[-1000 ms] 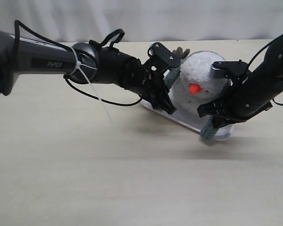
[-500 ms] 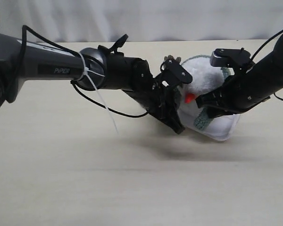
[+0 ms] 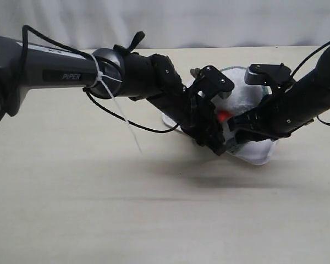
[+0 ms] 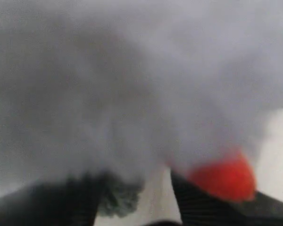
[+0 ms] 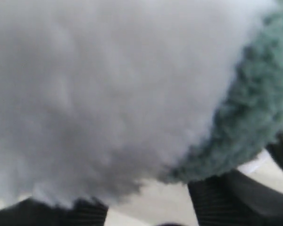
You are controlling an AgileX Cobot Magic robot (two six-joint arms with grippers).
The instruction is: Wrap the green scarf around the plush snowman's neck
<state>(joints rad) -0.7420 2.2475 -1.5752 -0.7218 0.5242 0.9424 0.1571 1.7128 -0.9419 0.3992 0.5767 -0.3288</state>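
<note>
Snowman (image 3: 241, 87) sits at the far right-of-centre of the surface (image 3: 154, 214), on a white tray (image 3: 260, 156), with both arms closed in on its front. Its orange nose (image 3: 224, 115) shows in the narrow gap between the two end effectors. The left end effector (image 3: 212, 137) has reached across the middle and lies against the snowman's near-left side. In the left wrist view its two fingers (image 4: 198, 205) stand apart with pale ground visible between them. The nose sits just beside one finger, and a dark fuzzy tuft (image 4: 117, 197) beside the other. Nothing is seen clamped between them. What the tuft is cannot be told; the view is badly blurred. The right end effector (image 3: 236, 130) presses in from the snowman's right side, just beside the nose. In the right wrist view its fingers (image 5: 226, 200) are likewise apart, with open ground between and no grip on anything. The scarf (image 5: 247, 113) lies against the white plush, its lower edge just above one finger and not between the pair. In the exterior view the arms hide nearly all of the scarf. The neck is hidden in every view, so it cannot be told whether the scarf encircles it.
</note>
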